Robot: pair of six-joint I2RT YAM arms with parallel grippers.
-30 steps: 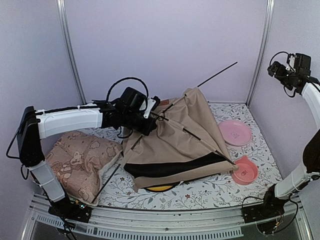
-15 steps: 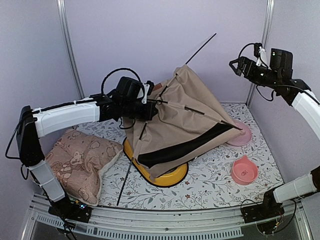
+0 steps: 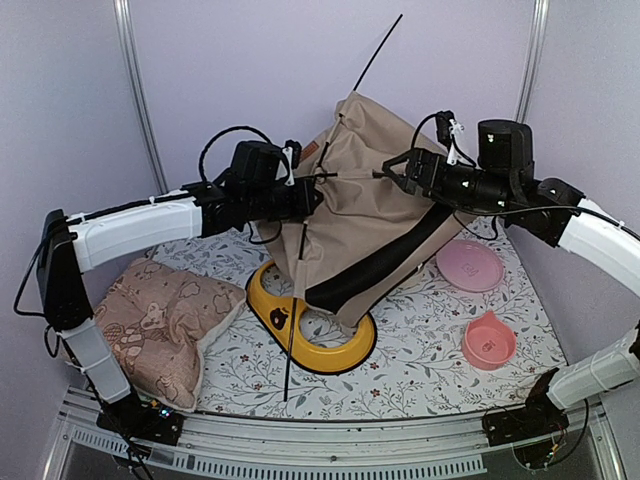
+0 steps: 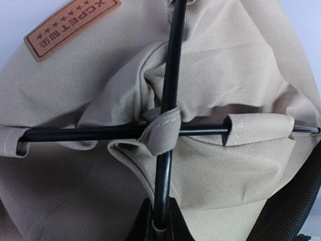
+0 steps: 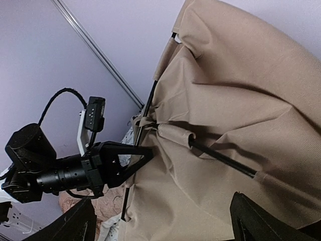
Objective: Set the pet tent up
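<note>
The pet tent (image 3: 375, 185), tan fabric with a dark edge band, hangs tilted above the mat. Two thin black poles cross under a fabric loop (image 4: 161, 131). My left gripper (image 3: 316, 196) is shut on the upright pole (image 4: 168, 90) just below that crossing, its tips at the bottom of the left wrist view (image 4: 160, 226). A brown label (image 4: 70, 22) sits near the tent's top. My right gripper (image 3: 392, 170) stands open close against the tent's upper right side, its fingers (image 5: 261, 221) apart with fabric and one of the poles in front of them.
A yellow double-bowl tray (image 3: 285, 320) lies under the tent's lower edge. The pinkish cushion (image 3: 160, 320) lies at the left. A pink plate (image 3: 470, 265) and a pink bowl (image 3: 488, 342) sit at the right. One pole end (image 3: 288, 385) points down toward the front.
The left gripper has lifted the tent up off the mat, uncovering the yellow tray. The right arm has swung in from the right wall to the tent's top.
</note>
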